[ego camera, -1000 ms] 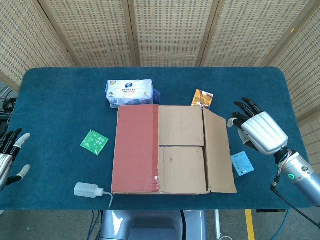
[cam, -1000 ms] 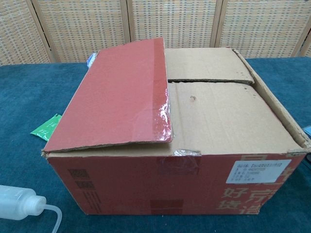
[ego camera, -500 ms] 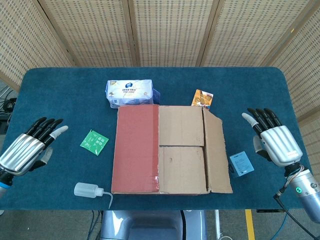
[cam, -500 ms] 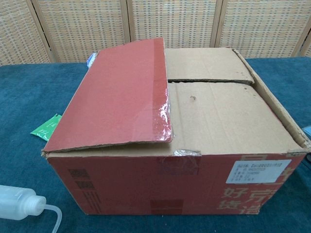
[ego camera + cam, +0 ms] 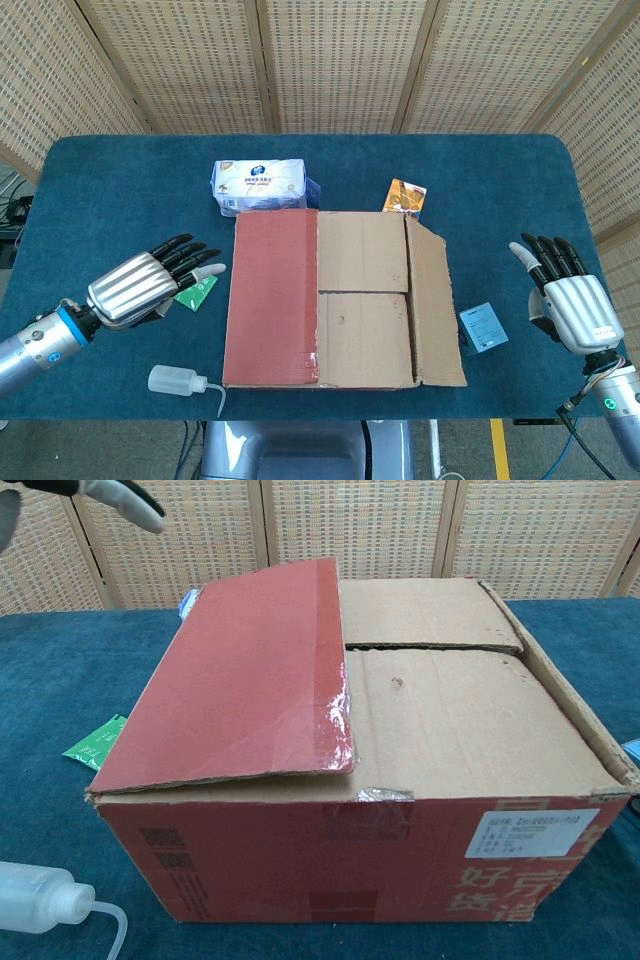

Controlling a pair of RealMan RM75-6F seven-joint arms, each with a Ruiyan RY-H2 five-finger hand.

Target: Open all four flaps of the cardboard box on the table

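Cardboard box (image 5: 345,298): stands at the middle of the blue table (image 5: 120,180) toward its near edge, red left flap (image 5: 272,296) folded over the two inner flaps, right flap raised slightly. Left hand (image 5: 150,282): fingers spread, holding nothing, above the green packet (image 5: 192,287) left of the box. Right hand (image 5: 568,296): fingers apart, empty, near the table's right edge, well apart from the box.

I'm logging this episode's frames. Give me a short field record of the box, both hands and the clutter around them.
box: on the table, red flap lying over two inner flaps
right flap: raised slightly
left hand: open, fingers toward the box, over a green packet, touching nothing
right hand: open, apart from the box
clutter: tissue pack, orange packet, blue card, squeeze bottle
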